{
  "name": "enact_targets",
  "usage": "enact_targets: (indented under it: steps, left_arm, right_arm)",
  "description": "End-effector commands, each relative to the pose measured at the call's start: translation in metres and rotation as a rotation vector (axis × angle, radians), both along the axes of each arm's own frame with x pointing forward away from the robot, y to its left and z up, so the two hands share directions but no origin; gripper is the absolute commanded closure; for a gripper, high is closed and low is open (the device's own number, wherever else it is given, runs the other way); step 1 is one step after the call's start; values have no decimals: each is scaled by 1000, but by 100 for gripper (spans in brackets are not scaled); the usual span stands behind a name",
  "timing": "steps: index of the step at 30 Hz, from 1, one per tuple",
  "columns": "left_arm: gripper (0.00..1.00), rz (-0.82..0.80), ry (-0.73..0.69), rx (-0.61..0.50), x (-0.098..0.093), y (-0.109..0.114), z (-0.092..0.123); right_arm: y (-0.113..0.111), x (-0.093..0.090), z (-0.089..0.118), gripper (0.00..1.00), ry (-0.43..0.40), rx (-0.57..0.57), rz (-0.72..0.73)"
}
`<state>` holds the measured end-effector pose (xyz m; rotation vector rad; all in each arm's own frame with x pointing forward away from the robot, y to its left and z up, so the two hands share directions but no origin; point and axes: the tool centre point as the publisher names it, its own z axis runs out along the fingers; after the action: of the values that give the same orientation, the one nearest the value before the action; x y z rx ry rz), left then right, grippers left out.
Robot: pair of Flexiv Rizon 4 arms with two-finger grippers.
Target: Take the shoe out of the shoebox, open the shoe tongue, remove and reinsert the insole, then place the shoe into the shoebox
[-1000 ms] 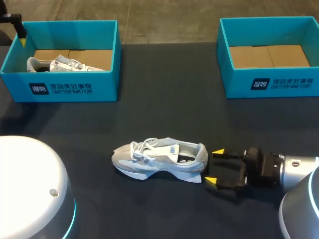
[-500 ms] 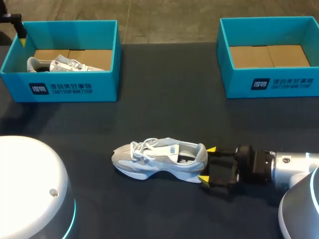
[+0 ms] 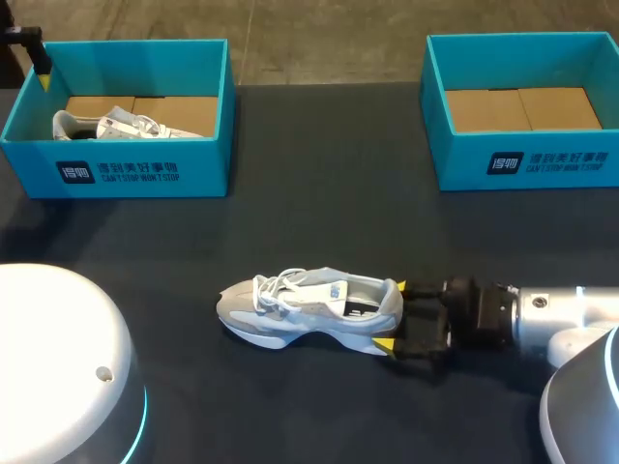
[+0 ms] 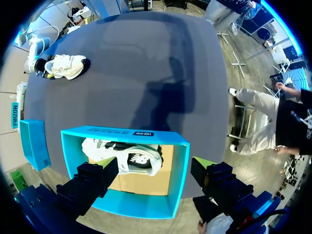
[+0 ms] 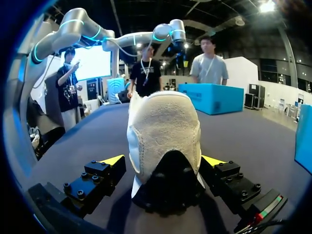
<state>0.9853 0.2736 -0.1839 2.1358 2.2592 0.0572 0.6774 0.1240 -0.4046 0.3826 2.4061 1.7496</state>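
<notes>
A grey-and-white shoe [image 3: 309, 311] lies on its sole in the middle of the dark table, toe to the left. My right gripper [image 3: 392, 316] is open, its yellow tips on either side of the heel. In the right wrist view the heel [image 5: 163, 122] fills the gap of the right gripper [image 5: 163, 161], with a sliver of space at each finger [image 5: 105, 170]. A second shoe [image 3: 126, 124] lies in the left shoebox [image 3: 116, 169]. My left gripper [image 4: 156, 170] hangs open above that shoebox [image 4: 126, 134] and holds nothing; in the head view only one tip [image 3: 44, 79] shows.
An empty teal shoebox [image 3: 527, 159] with a cardboard floor stands at the back right. My arms' white bases rise at the front left [image 3: 58, 367] and the front right [image 3: 580, 416]. Bare dark tabletop [image 3: 319, 213] lies between the boxes and the shoe.
My right gripper has slid left along the table until the shoe's heel sits between its open fingers. The shoe and the left arm have not moved.
</notes>
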Motion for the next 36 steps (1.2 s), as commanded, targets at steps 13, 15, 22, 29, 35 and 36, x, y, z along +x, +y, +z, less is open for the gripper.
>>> enact_targets:
  steps: [13,15,22,29,35,36]
  left_arm:
    - [0,0,-2,2,-1,0,0]
    - [0,0,-2,2,-1,0,0]
    - [0,0,-2,2,-1,0,0]
    - [0,0,-2,2,-1,0,0]
    - [0,0,-2,2,-1,0,0]
    - [0,0,-2,2,-1,0,0]
  right_arm:
    - [16,9,-5,0,0,-2,22]
    - [16,10,-5,0,-2,1,26]
    - [23,11,-7,0,-4,0,45]
    - [23,9,-11,28,0,-4,54]
    - [23,8,-12,100,-3,-6,67]
    - [23,8,-12,100,-4,-7,73]
